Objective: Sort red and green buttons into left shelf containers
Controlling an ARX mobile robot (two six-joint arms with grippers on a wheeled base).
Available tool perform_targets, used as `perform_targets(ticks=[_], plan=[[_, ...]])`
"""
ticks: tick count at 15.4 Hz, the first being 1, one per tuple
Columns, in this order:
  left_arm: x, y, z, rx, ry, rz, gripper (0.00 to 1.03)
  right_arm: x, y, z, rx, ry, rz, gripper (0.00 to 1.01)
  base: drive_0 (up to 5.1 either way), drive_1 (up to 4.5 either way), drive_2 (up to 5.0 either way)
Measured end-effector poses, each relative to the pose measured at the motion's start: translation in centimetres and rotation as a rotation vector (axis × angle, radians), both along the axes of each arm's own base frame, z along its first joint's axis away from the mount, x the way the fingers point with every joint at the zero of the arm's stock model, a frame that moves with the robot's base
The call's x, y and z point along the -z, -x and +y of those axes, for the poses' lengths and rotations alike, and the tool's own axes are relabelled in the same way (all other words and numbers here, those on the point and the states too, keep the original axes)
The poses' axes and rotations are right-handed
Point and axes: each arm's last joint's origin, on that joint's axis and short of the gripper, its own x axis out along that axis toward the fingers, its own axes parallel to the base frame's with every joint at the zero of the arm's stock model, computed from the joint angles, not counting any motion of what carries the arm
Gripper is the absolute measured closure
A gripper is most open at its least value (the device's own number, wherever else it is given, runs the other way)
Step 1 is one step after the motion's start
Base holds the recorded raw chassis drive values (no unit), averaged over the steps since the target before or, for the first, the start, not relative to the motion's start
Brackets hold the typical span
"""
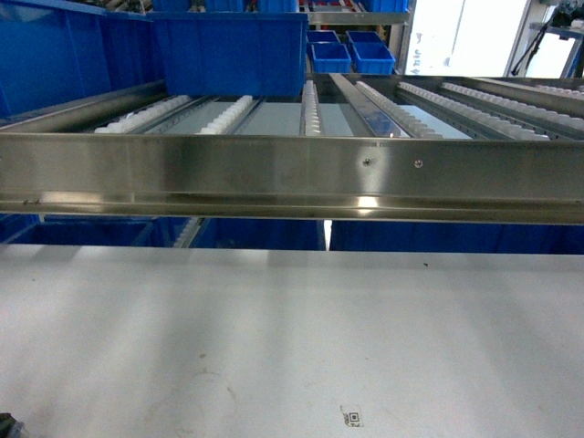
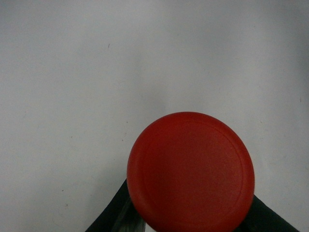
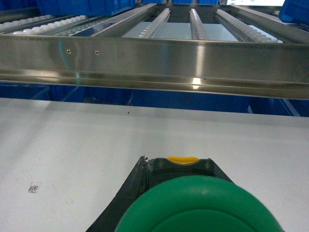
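Note:
In the left wrist view a round red button [image 2: 190, 171] fills the lower middle, over the white tabletop. My left gripper [image 2: 190, 217] is shut on it, its dark fingers [image 2: 113, 212] showing on both sides below the cap. In the right wrist view a green button [image 3: 200, 208] with a black body and a yellow tab sits in my right gripper [image 3: 177, 165], which is shut on it. Large blue containers [image 1: 228, 46] stand on the left of the roller shelf in the head view. Only an edge of one gripper appears in the head view.
A steel front rail [image 1: 292, 178] of the roller shelf crosses the head view above the white table [image 1: 292, 338]. Blue bins [image 1: 255, 234] sit under the shelf and smaller ones [image 1: 351, 55] far behind. A code sticker [image 1: 351, 417] lies on the table.

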Motion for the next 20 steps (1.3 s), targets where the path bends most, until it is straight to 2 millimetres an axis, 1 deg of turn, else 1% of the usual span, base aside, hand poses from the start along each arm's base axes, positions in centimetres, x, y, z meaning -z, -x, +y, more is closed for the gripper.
perform_targets(ticks=[1, 2, 5, 7, 10, 13, 15, 17, 20], plan=[[0.0, 0.1, 0.0, -0.003, -0.002, -0.007, 0.76, 0.0, 0.0, 0.0, 0.000, 0.000, 0.000, 0.74, 0.0, 0.00, 0.0], [0.1, 0.4, 0.1, -0.005, -0.001, -0.014, 0.78, 0.0, 0.0, 0.0, 0.000, 0.000, 0.000, 0.74, 0.0, 0.00, 0.0], [0.2, 1.2, 0.2, -0.007, -0.002, -0.020, 0.79, 0.0, 0.0, 0.0, 0.000, 0.000, 0.000, 0.75, 0.0, 0.00, 0.0], [-0.4, 2.3, 0.3, 0.007, -0.022, -0.021, 0.79, 0.0, 0.0, 0.0, 0.000, 0.000, 0.000, 0.75, 0.0, 0.00, 0.0], [-3.6, 1.7, 0.2, 0.043, -0.029, -0.204, 0.79, 0.0, 0.0, 0.0, 0.001, 0.001, -0.001, 0.75, 0.0, 0.00, 0.0], [-6.8, 2.4, 0.1, 0.073, -0.026, -0.297, 0.79, 0.0, 0.0, 0.0, 0.001, 0.001, 0.000, 0.75, 0.0, 0.00, 0.0], [-9.6, 3.6, 0.1, 0.091, -0.008, -0.420, 0.79, 0.0, 0.0, 0.0, 0.001, 0.000, 0.000, 0.75, 0.0, 0.00, 0.0], [-11.6, 5.3, 0.0, 0.092, 0.005, -0.538, 0.79, 0.0, 0.0, 0.0, 0.001, 0.000, 0.000, 0.75, 0.0, 0.00, 0.0], [-13.1, 7.7, -0.8, 0.096, 0.021, -0.669, 0.79, 0.0, 0.0, 0.0, 0.001, 0.000, 0.000, 0.75, 0.0, 0.00, 0.0]])
